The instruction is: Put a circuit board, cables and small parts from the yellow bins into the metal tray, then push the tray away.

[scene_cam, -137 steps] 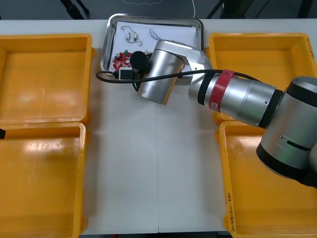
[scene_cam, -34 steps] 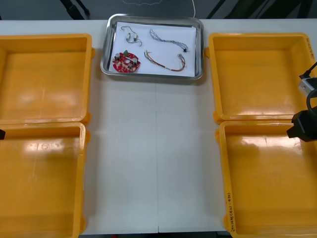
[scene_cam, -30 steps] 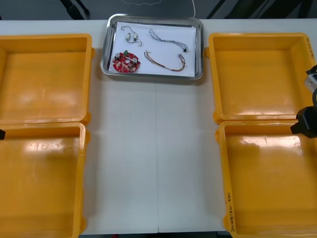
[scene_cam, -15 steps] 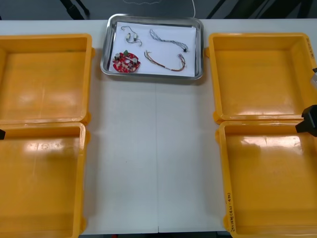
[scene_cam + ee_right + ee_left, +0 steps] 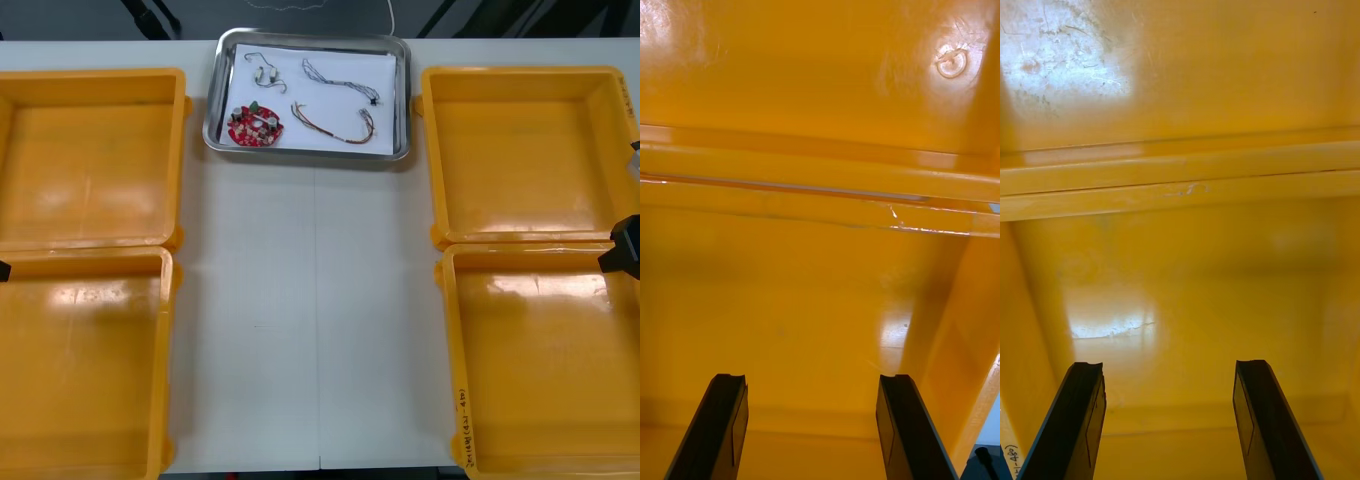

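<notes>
Both the left gripper (image 5: 1169, 367) and right gripper (image 5: 811, 379) hang spread, empty, over bins (image 5: 90, 360); the loaded tray (image 5: 310, 153) sits at the far edge, so only parking seems left.

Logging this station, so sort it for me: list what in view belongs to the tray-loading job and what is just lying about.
Job: metal tray; in it red circuit board, blue and white cable, red and yellow cable, small metal parts; yellow bins; left gripper, right gripper, each open over a bin.
Lying about: light table; white cord beyond its far edge.
</notes>
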{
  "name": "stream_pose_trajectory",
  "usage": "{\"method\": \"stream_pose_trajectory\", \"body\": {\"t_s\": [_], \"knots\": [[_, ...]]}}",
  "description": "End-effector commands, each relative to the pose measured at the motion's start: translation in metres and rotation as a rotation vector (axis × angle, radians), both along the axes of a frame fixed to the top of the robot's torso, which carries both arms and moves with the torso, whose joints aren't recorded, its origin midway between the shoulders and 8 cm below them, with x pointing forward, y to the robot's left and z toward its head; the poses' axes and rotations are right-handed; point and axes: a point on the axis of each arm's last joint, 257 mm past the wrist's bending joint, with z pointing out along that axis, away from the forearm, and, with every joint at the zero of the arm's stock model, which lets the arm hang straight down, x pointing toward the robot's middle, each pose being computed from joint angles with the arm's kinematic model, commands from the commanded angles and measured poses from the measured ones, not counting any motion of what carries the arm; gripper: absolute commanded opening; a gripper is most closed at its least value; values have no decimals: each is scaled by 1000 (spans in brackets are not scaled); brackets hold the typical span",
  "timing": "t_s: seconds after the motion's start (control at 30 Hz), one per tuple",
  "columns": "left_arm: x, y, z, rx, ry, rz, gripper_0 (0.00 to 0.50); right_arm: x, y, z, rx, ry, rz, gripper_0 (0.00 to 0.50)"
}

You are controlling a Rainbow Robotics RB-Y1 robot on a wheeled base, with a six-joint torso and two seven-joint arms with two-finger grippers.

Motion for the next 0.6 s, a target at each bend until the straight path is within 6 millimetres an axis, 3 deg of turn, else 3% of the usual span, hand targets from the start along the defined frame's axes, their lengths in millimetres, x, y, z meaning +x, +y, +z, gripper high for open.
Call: {"method": "stream_pose_trajectory", "body": {"t_s": [0.03, 0.6], "knots": [[-3, 6, 9, 26, -18, -15, 500, 3, 2, 13, 31, -37, -51, 500], [-3, 6, 9, 26, -18, -15, 500, 3, 1, 13, 28, -37, -54, 500]]}}
